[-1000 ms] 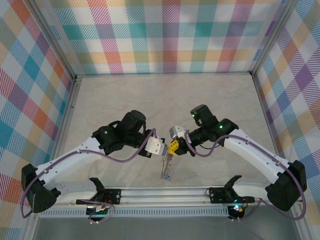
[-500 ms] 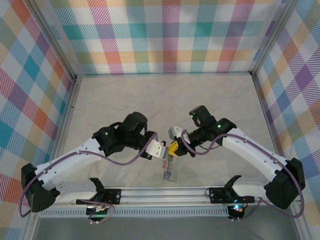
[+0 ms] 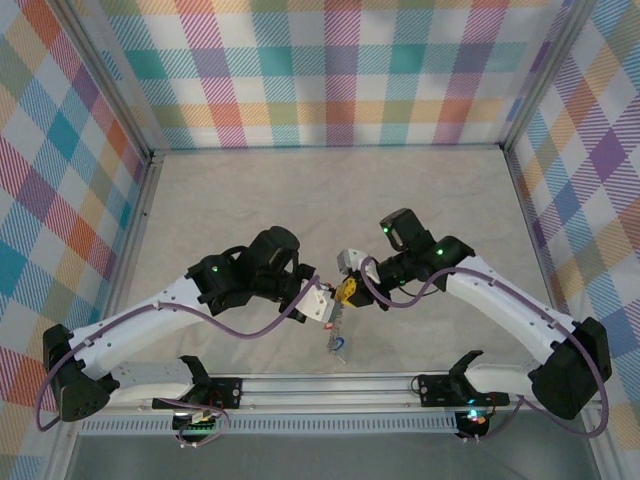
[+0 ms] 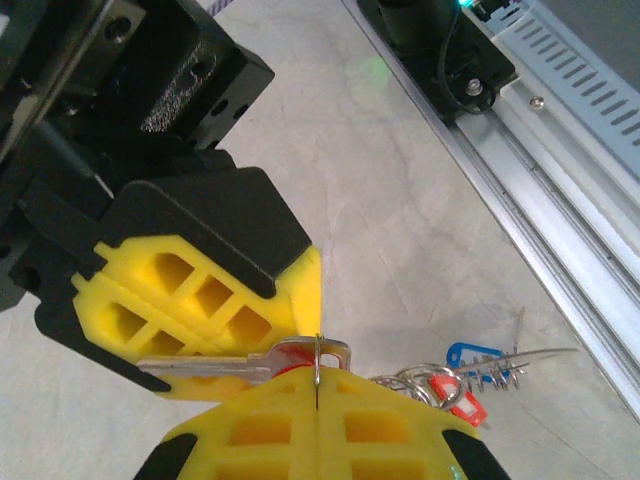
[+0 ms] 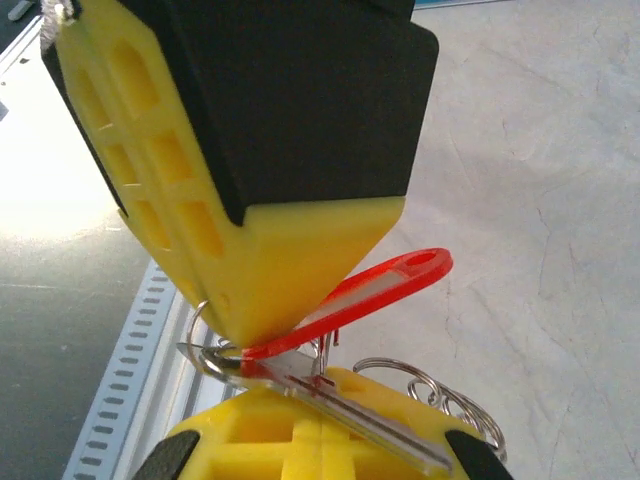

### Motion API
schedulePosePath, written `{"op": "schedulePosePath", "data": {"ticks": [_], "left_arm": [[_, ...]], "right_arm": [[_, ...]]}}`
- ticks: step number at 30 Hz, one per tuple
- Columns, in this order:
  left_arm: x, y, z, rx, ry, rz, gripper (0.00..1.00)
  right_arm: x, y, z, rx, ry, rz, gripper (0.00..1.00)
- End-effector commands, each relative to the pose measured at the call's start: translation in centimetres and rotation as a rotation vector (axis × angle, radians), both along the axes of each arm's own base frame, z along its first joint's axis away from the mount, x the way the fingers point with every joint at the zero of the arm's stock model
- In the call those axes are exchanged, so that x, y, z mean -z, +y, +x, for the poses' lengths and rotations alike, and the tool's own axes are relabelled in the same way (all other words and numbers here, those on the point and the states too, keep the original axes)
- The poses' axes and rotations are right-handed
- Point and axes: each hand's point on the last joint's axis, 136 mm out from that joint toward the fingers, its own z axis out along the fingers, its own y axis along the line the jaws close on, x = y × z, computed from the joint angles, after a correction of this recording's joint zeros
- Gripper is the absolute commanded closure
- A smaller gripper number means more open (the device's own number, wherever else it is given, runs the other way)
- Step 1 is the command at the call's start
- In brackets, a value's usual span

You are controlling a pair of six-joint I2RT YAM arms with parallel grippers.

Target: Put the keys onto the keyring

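Well above the counter (image 3: 300, 200), a key (image 4: 215, 368) lies sideways against the right fingers, its head touching the ring (image 4: 412, 381) clamped in left fingers (image 4: 300, 435).

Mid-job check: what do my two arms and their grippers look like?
The left arm and right arm have white links, black joint housings, small green lights and looping purple cables. The left gripper and right gripper have yellow gridded fingertips backed with black.
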Motion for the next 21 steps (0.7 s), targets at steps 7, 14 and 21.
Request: {"op": "schedulePosePath", "data": {"ticks": [7,14,21], "left_arm": [[-1.4,0.5,1.9,-0.104,0.011,-0.021,1.0],[-3.1,1.4,3.3,-0.178,0.081,-0.091,1.0],[-2.2,1.5,3.6,-0.199,0.127,-0.081,1.0]], "right_arm": [[-1.1,-0.2,-1.0,-0.035,-0.031,0.064,1.0],[-0.7,-0.4,-1.3,-0.04,-0.028,0.055,1.0],[-0.9,-0.4,-1.4,-0.047,-0.04,0.068,1.0]]}}
